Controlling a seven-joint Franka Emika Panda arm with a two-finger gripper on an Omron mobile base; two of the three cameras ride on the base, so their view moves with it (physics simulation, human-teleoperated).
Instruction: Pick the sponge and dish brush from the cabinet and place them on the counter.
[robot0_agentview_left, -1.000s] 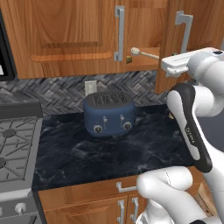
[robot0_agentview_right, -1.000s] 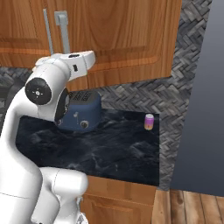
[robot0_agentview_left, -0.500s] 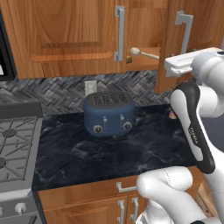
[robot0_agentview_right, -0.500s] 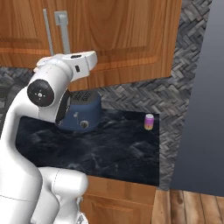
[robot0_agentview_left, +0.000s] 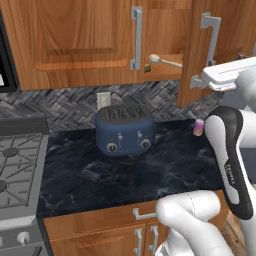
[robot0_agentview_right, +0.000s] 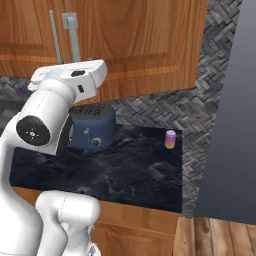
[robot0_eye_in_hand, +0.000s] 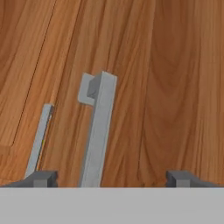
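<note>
The cabinet (robot0_agentview_left: 75, 35) hangs above the counter (robot0_agentview_left: 125, 175), and its right door (robot0_agentview_left: 196, 55) stands ajar. Through the gap lies the dish brush (robot0_agentview_left: 166, 61), a pale stick with a round white head, on the shelf. The sponge is just visible beside the brush's head. My gripper (robot0_eye_in_hand: 113, 180) is open, its fingertips (robot0_eye_in_hand: 41, 178) set wide on either side of the door's silver bar handle (robot0_eye_in_hand: 98, 131) without touching it. In the left base view the white hand (robot0_agentview_left: 227, 75) is level with the lower end of that handle (robot0_agentview_left: 211, 35).
A blue toaster (robot0_agentview_left: 124, 131) stands at the back of the counter, with a small purple-and-cream jar (robot0_agentview_left: 199, 127) to its right. The stove top (robot0_agentview_left: 17, 165) lies at the left. Another silver handle (robot0_agentview_left: 136, 37) is on the shut left door.
The jaws have opened wide and let go of the door handle. The arm has drawn back from the door, and the door has barely moved.
</note>
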